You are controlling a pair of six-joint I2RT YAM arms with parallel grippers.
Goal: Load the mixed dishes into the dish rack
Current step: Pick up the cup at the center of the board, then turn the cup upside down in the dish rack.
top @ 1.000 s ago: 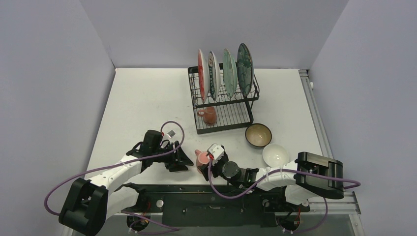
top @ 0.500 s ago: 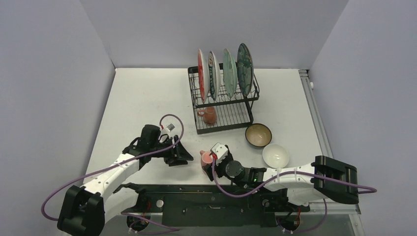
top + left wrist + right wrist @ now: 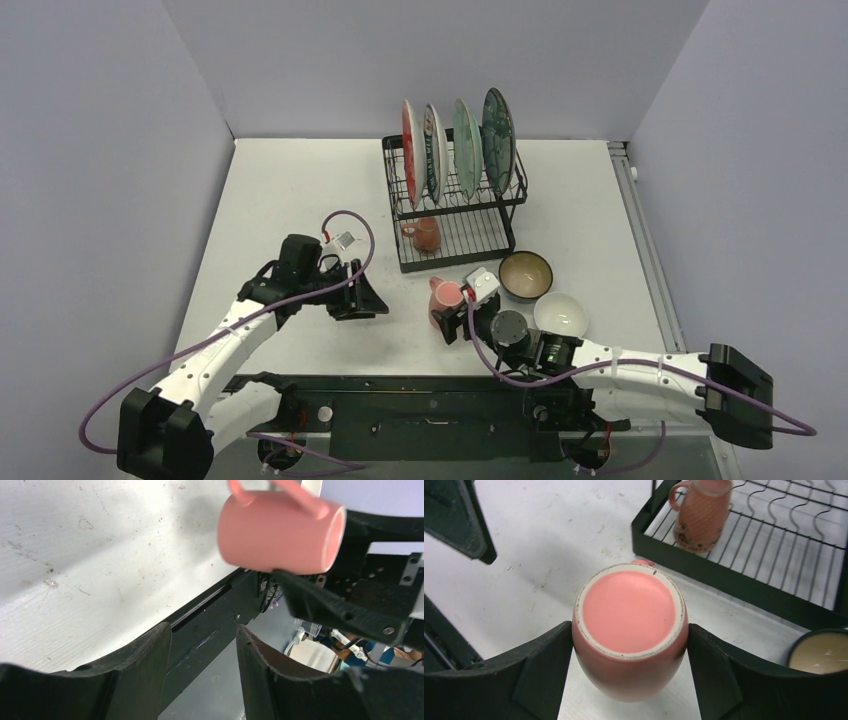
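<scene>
Since the right gripper (image 3: 629, 647), pinching the pink mug (image 3: 443, 296), has carried it forward, the mug hangs just before the rack (image 3: 455, 263), likely headed for its tray; left gripper (image 3: 202, 650) spread, empty.

No legible text, number or brand anywhere. Dark marks in a band near the foot of the orange mug (image 3: 700, 515) standing on the rack (image 3: 724, 587): too blurred to read as letters. Dark marks along the rim of the second plate from the left (image 3: 434, 150): too small to read. Plain, unmarked underside on the pink mug (image 3: 629, 611).
</scene>
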